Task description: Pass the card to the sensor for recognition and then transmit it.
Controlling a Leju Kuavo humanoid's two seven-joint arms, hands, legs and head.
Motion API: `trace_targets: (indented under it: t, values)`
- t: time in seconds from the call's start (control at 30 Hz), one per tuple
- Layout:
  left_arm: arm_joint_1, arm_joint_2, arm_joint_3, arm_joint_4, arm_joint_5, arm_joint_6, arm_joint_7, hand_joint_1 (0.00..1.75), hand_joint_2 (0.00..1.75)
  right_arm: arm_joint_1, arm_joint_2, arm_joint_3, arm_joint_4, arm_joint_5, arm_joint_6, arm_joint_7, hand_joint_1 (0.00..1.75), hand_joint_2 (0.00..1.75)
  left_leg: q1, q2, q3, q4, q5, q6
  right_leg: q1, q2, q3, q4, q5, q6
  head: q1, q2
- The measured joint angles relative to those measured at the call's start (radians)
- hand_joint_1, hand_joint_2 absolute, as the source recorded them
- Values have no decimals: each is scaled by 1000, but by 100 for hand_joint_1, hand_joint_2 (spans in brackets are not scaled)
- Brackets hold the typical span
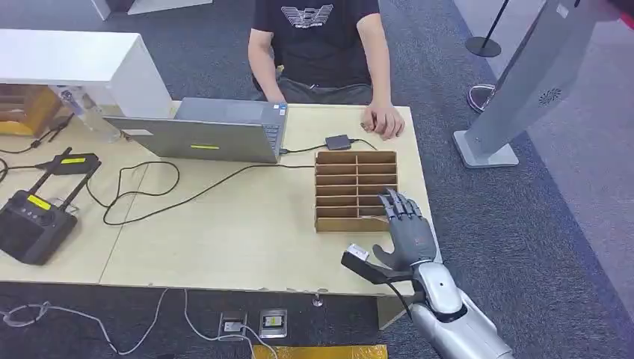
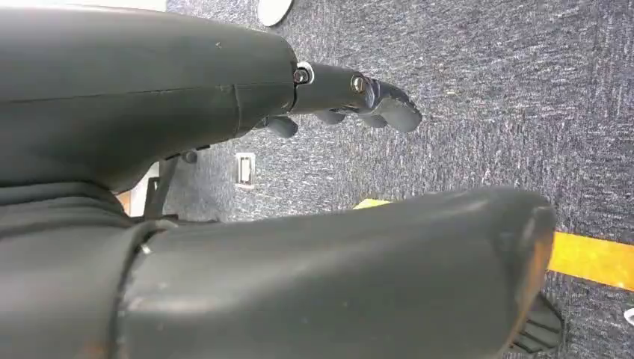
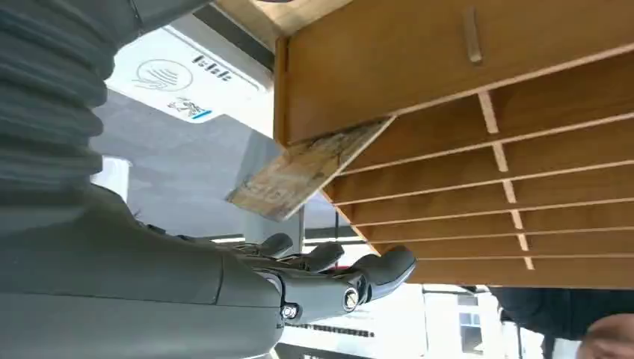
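A wooden slotted card box lies on the table's right side. A worn card sticks out at a slant from the box's end slot, nearest the robot. My right hand hovers at the box's near right corner, fingers stretched out and apart, close beside the card and not touching it. The grey kiosk stands on the floor to the right of the table, and the white sensor panel lies on the table's right edge, by my right hand. My left hand hangs over the carpet, holding nothing.
A person sits at the table's far side with a hand resting near the box. A laptop, a small black adapter, cables and a black controller lie on the table. A white cabinet stands far left.
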Motion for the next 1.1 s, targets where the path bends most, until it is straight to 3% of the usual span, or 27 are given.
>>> trace_targets:
  t: [0.17, 0.63, 0.67, 0.7, 1.1]
  values:
    - [0, 0, 0, 0, 0, -3, 0, 0, 0, -1, 7, 2, 14, 17, -4, 29, 0, 175, 0, 0, 0, 0, 0, 0, 0, 0, 0, 0, 0, 0, 0, 0]
    - [0, 0, 0, 0, 0, -5, 0, 0, 0, -12, 14, -2, 24, 0, -7, 5, 0, 175, 0, 0, 0, 0, 0, 0, 0, 0, 0, 0, 0, 0, 0, 0]
    - [0, 0, 0, 0, 1, -5, 0, 0, 0, -12, 16, -2, 25, -2, -7, 4, 124, 175, 0, 0, 0, 0, 0, 0, 0, 0, 0, 0, 0, 0, 0, 0]
    - [0, 0, 0, 0, 1, -5, 0, 0, 0, -12, 16, -2, 26, -2, -7, 2, 175, 175, 0, 0, 0, 0, 0, 0, 0, 0, 0, 0, 0, 0, 0, 0]
    - [0, 0, 0, 0, 11, -3, 0, 0, 0, -23, 37, -3, 43, 10, -12, -6, 175, 175, 0, 0, 0, 0, 0, 0, 0, 0, 0, 0, 0, 0, 0, 0]
